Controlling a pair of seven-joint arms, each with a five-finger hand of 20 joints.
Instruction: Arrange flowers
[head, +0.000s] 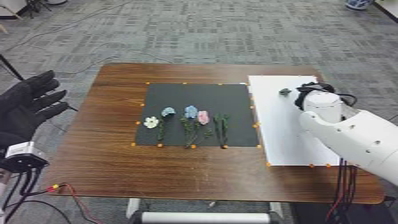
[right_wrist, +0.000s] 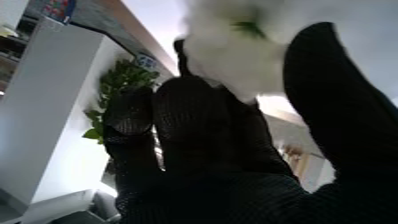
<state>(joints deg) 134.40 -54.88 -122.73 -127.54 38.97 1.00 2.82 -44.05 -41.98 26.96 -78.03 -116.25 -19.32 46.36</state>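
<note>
Blue flower (head: 190, 111) lies bloom away, stem apparently running toward the robot.

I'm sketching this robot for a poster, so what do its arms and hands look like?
The right arm is white with smooth, rounded segments and has black cables looped by its wrist. The right hand wears a black glove with a textured weave. The left hand is black-gloved too, above a white wrist block with a black lower part.
</note>
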